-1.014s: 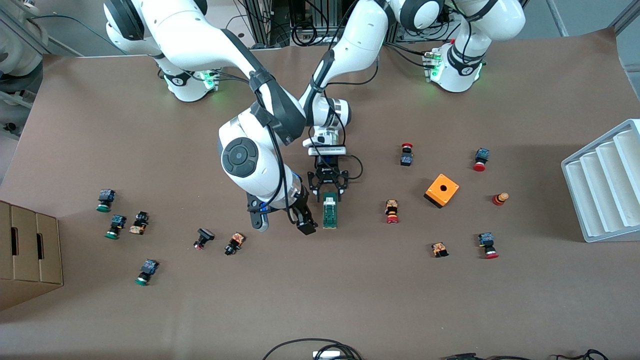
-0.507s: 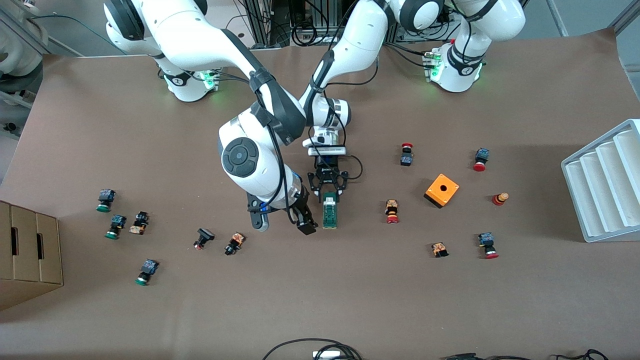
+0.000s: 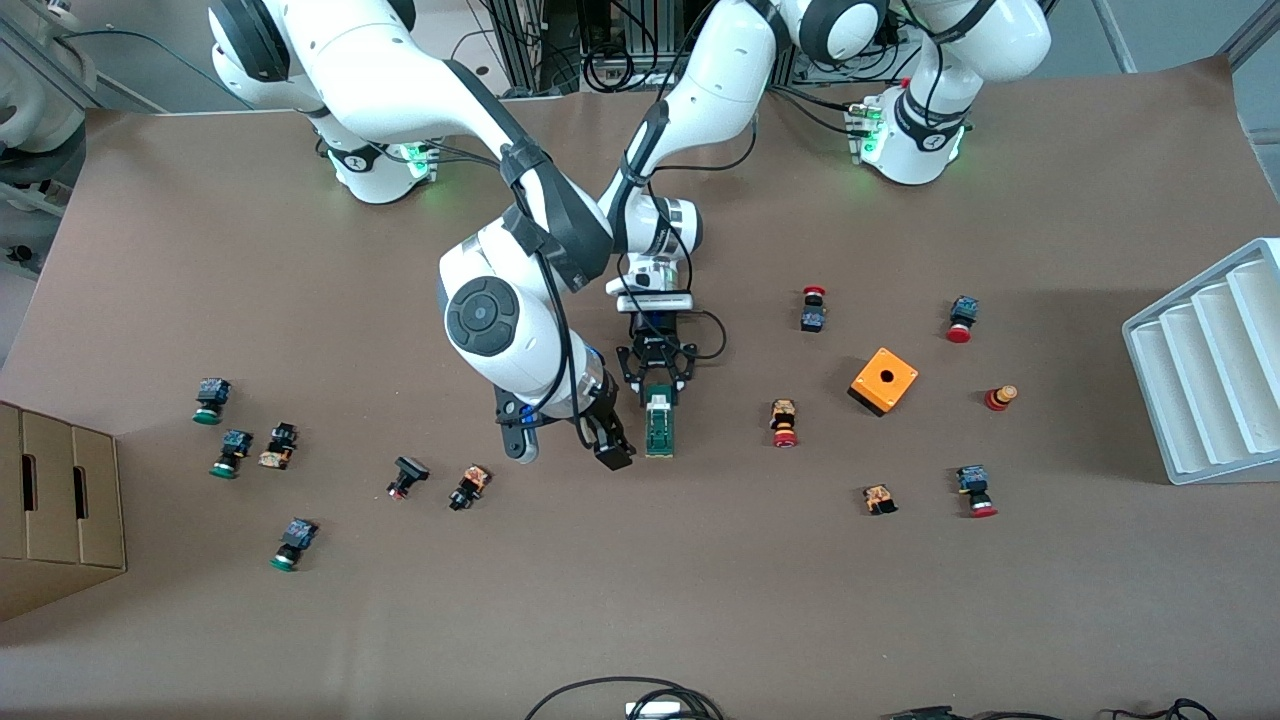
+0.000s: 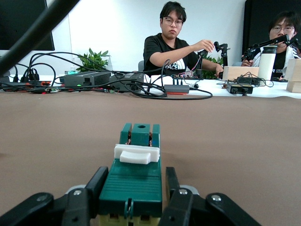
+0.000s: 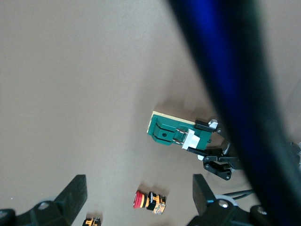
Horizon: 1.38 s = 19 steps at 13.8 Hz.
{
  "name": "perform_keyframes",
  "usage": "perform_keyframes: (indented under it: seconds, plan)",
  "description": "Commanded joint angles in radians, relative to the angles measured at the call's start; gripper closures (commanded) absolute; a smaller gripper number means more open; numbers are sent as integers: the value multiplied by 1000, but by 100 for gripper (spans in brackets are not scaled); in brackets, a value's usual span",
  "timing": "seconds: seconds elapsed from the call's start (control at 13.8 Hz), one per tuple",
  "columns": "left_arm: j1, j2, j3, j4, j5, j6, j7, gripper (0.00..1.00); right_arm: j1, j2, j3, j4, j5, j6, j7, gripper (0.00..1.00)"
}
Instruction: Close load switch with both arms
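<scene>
The load switch (image 3: 659, 428) is a narrow dark-green block lying mid-table, its white sliding piece (image 4: 136, 154) near the end that points at the robots. My left gripper (image 3: 657, 393) sits low at that end. Its fingers (image 4: 99, 182) are closing in on the block's two long sides in the left wrist view. My right gripper (image 3: 566, 446) hangs open well above the table beside the switch, toward the right arm's end, with nothing between its fingers (image 5: 71, 192). The right wrist view shows the load switch (image 5: 175, 133) with the left gripper (image 5: 210, 143) closing around it.
A red-capped push button (image 3: 783, 424) lies beside the switch toward the left arm's end, with an orange cube (image 3: 884, 380) past it. More push buttons are scattered around, one (image 3: 468, 487) near the right gripper. A white rack (image 3: 1210, 370) and a cardboard box (image 3: 60, 500) sit at the table's ends.
The left gripper's fingers have drawn in toward the sides of the load switch. Both arms and the switch have stayed in place.
</scene>
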Motion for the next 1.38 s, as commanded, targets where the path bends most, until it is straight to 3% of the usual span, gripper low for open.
perform_keyframes:
  seconds: [0.0, 0.36, 0.72, 1.16, 1.3]
  plan:
    - [-4, 30, 0, 11, 56, -6, -261, 47, 9, 25, 1, 36, -28, 5, 28, 0]
    - [-4, 28, 0, 12, 56, -6, -258, 50, 26, 50, 4, 34, -69, 22, 60, 1]
    - [-4, 28, 0, 14, 56, -6, -258, 50, 46, 65, 7, 22, -89, 50, 63, 11]
    - [-4, 28, 0, 18, 56, -6, -258, 49, 45, 47, 102, -82, -194, 146, 122, 17]
    - [-4, 28, 0, 20, 56, -6, -257, 49, 46, 36, 112, -131, -197, 189, 123, 26]
